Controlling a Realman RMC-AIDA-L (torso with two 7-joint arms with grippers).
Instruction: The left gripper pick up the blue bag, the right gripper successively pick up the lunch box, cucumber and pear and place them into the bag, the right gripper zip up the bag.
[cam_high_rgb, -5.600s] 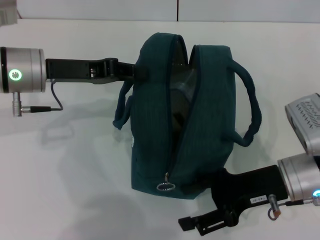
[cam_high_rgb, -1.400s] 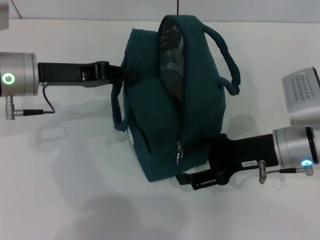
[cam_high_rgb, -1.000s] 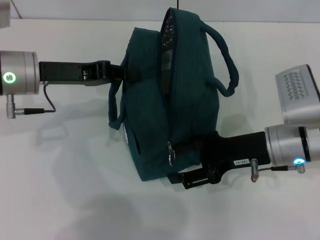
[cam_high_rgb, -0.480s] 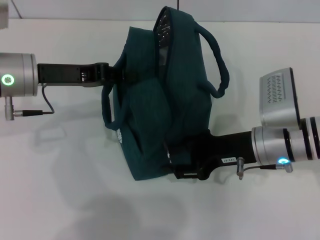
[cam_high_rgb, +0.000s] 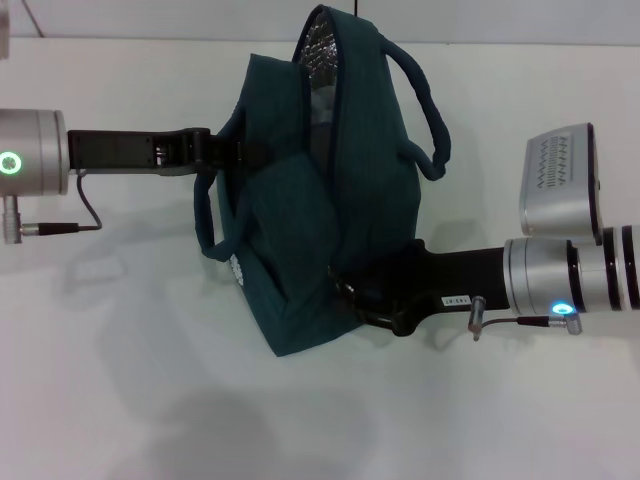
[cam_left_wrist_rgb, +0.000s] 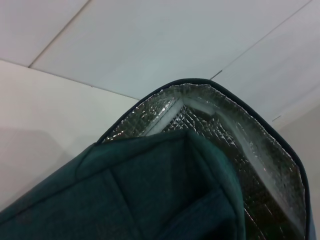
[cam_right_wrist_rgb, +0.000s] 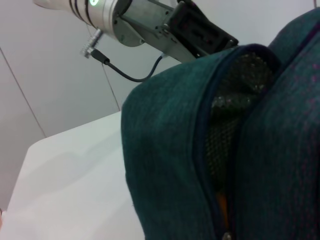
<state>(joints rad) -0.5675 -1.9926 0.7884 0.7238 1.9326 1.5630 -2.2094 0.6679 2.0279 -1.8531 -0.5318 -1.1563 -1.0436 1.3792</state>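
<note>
The blue bag rests on the white table, crumpled, with its far end gaping on silver foil lining. My left gripper reaches in from the left and is shut on the bag's side edge. At the bag's near end, my right gripper presses against the fabric, closing on the zipper pull. The left wrist view shows blue fabric and foil. Through the zip gap the right wrist view shows an orange sliver, probably the pear. The lunch box and cucumber are hidden.
The white table runs to a wall at the back. A grey ribbed housing of the right arm sits at the right. A thin cable hangs under the left wrist.
My right gripper moved left from beside the bag onto its near end and is closing at the zipper pull. The bag shifted left and crumpled. The left gripper kept its hold.
</note>
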